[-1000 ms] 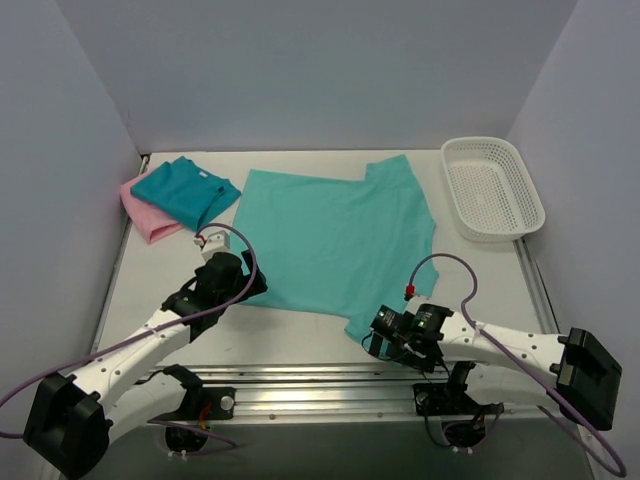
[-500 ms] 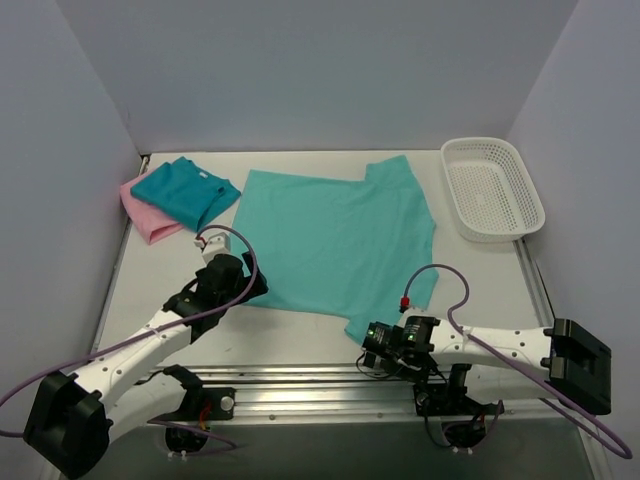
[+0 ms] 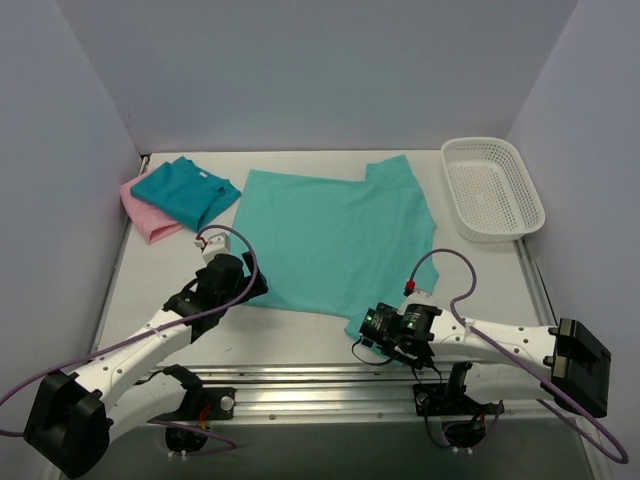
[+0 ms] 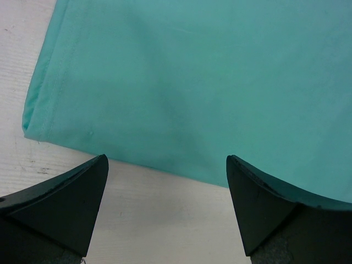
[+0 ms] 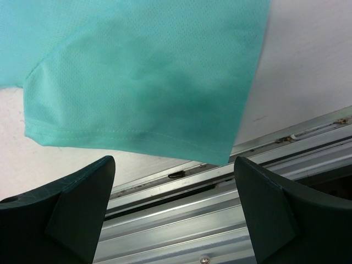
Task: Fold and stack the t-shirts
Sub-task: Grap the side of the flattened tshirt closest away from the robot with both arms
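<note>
The light sea-green t-shirt [image 3: 335,240] lies spread flat in the middle of the table. My left gripper [image 3: 258,288] is open and empty at the shirt's near left hem corner; that hem [image 4: 126,159] lies just beyond the fingertips [image 4: 77,192]. My right gripper [image 3: 368,338] is open and empty over the near sleeve [image 5: 148,93], whose hem reaches the metal rail. The teal-blue t-shirt [image 3: 185,190] lies folded on the folded pink t-shirt [image 3: 147,218] at the far left.
A white mesh basket [image 3: 492,187] stands at the far right. A metal rail [image 3: 320,385] runs along the table's near edge, also seen in the right wrist view [image 5: 220,214]. Grey walls enclose the table.
My right gripper moved left and down towards the rail, then back up a little to the near sleeve. The left arm and the shirts have not moved.
</note>
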Controlling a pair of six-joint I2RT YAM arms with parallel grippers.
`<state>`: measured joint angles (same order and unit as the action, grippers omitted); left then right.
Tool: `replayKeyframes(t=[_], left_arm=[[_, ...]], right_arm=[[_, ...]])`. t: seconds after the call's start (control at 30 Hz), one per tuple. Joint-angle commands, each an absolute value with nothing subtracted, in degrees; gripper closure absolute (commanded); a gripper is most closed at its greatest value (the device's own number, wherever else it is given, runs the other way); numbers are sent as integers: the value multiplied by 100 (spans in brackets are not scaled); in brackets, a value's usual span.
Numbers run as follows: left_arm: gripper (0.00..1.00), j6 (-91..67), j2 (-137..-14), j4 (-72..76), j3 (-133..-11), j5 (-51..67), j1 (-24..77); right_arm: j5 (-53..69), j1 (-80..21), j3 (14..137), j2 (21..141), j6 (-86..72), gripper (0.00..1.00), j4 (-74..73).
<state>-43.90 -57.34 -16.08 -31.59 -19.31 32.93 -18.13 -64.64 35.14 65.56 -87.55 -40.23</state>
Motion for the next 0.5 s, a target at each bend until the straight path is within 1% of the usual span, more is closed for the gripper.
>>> replayKeyframes(t=[0.0, 0.2, 0.3, 0.4, 0.47], left_arm=[[3, -4359, -5730, -1415, -3129, -2039, 3314], [3, -4351, -5748, -1397, -3085, -2039, 3313], [3, -4333, -5722, -1406, -3067, -2057, 3322], [3, -4307, -5722, -1398, -3067, -2065, 3305], [3, -4298, -5730, -1380, -3076, -2057, 3305]], right_arm=[[-2092, -6416, 3445, 6723, -8859, 15, -4377], [-2004, -6162, 3323, 7241, -8781, 16, -4105], [-1837, -5855, 3182, 7365, -8570, 18, -3780], [-1907, -5810, 3208, 7427, -8648, 18, -3797], [-1925, -5757, 3217, 7453, -8648, 23, -3788]])
